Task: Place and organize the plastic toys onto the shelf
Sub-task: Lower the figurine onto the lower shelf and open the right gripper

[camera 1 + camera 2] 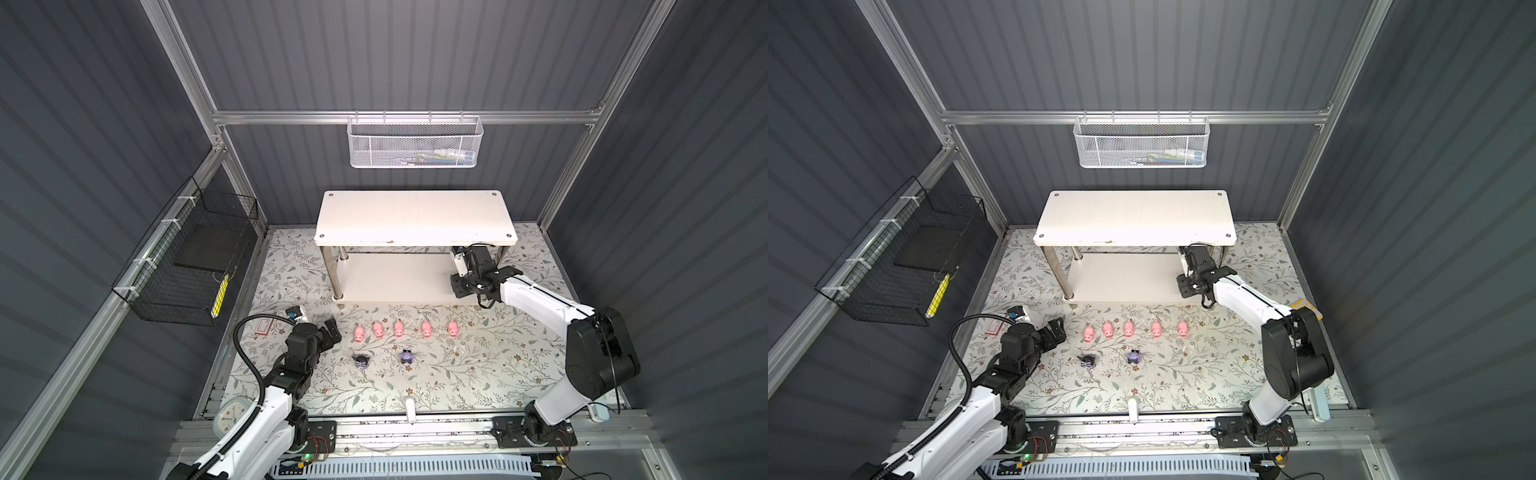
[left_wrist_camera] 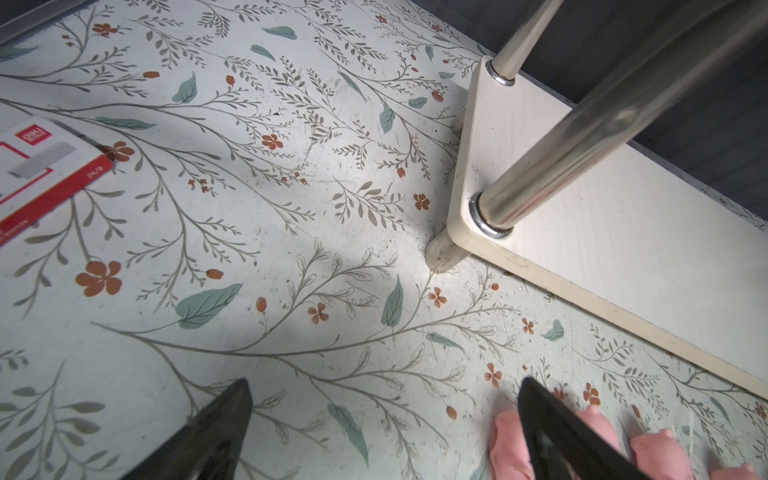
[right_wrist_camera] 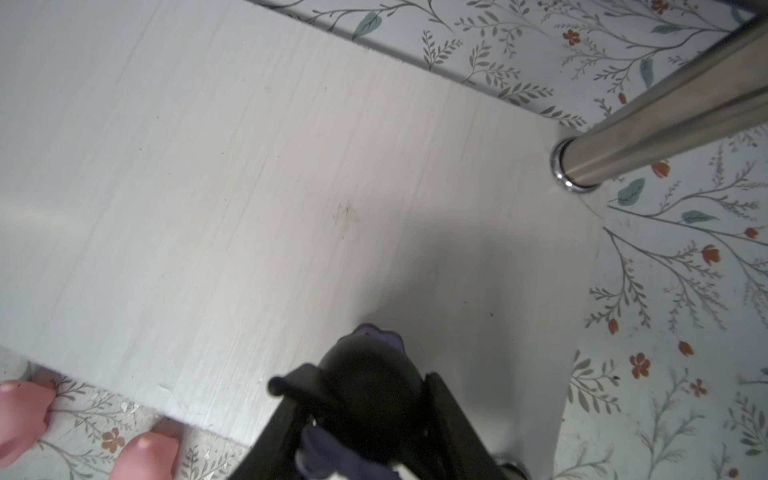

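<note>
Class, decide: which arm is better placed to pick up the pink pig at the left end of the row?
Probably left. The open, empty left gripper sits right beside that pig, while the right gripper is shut on a black-and-purple figure over the shelf's lower board.
</note>
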You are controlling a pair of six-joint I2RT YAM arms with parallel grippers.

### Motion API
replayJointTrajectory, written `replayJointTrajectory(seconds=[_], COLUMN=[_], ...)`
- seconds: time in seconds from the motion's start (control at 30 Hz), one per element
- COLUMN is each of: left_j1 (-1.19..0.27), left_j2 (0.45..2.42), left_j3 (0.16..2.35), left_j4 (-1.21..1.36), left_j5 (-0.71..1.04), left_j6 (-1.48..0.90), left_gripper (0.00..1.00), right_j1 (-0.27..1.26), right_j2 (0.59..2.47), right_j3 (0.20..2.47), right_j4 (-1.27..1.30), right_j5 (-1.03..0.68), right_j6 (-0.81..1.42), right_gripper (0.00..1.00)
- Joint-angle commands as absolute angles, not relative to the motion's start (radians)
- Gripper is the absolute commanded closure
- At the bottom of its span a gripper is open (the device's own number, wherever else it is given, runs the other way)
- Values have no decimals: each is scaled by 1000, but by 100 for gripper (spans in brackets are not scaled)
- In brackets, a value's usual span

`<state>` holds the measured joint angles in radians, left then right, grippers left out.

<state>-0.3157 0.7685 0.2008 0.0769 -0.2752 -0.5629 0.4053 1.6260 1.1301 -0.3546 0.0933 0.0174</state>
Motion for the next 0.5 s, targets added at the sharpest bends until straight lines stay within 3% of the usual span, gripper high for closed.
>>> replayJointTrajectory(seconds=[0.0,0.47], left_j1=[-322,-322], left_j2=[775,763], left_j3=[186,184], left_j4=[101,94], left_j5=[-275,-278], left_j6=[-575,-575], left_gripper=[0,0], right_j1=[397,396], right_j2=[1629,1657], right_j3=[1165,1143], right_j4=[-383,-370], right_j5=[97,106], right_j6=[8,17], right_gripper=[68,63])
